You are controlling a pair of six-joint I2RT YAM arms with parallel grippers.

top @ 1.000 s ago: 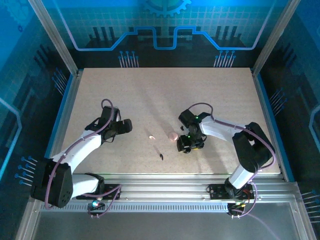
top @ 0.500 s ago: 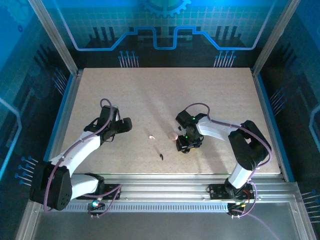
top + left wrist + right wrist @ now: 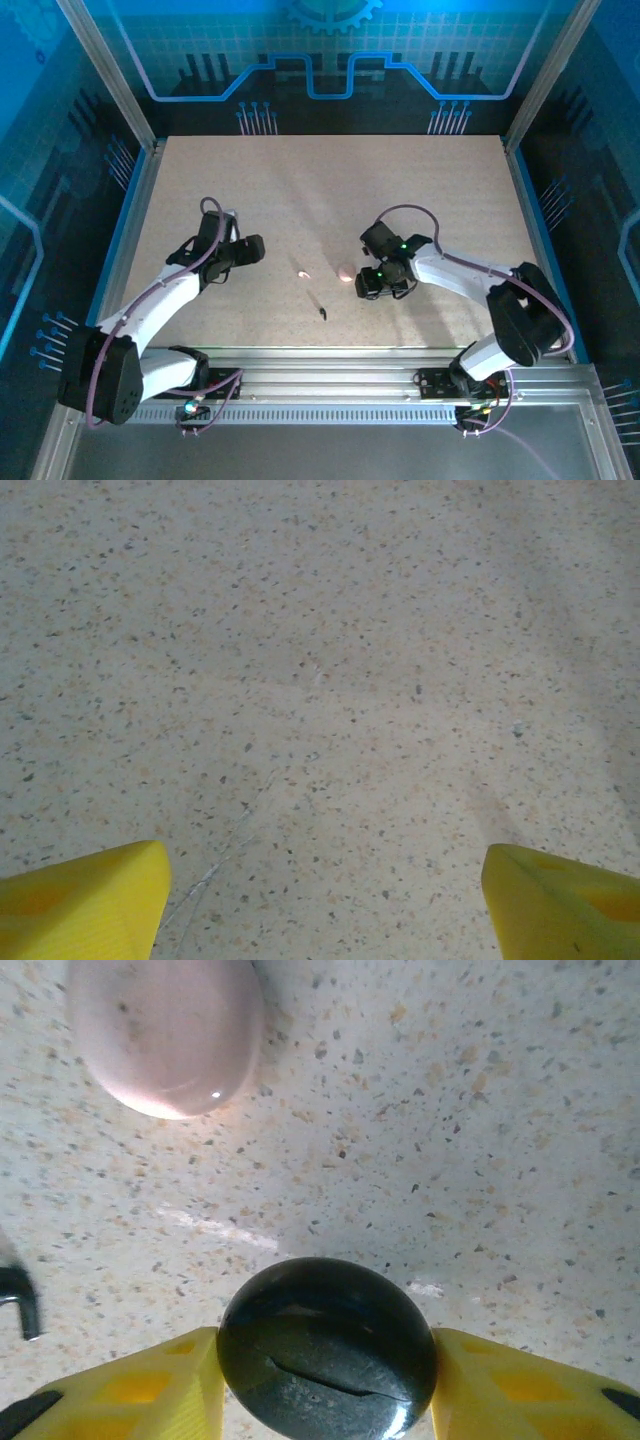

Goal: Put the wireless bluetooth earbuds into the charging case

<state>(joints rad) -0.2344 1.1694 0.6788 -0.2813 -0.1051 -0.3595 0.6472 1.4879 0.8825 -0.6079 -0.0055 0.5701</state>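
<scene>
The right pincer, pinching the black round disc, should lift level, clear of the pink round disc at eleven o'clock; the left pincer hangs spread.

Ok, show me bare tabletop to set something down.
Free: the far half of the table, beyond both arms, and the patch before the left fingers. Crowded: mid-table, where pale earbud, black earbud, pink disc and the black disc between the right fingers cluster.
</scene>
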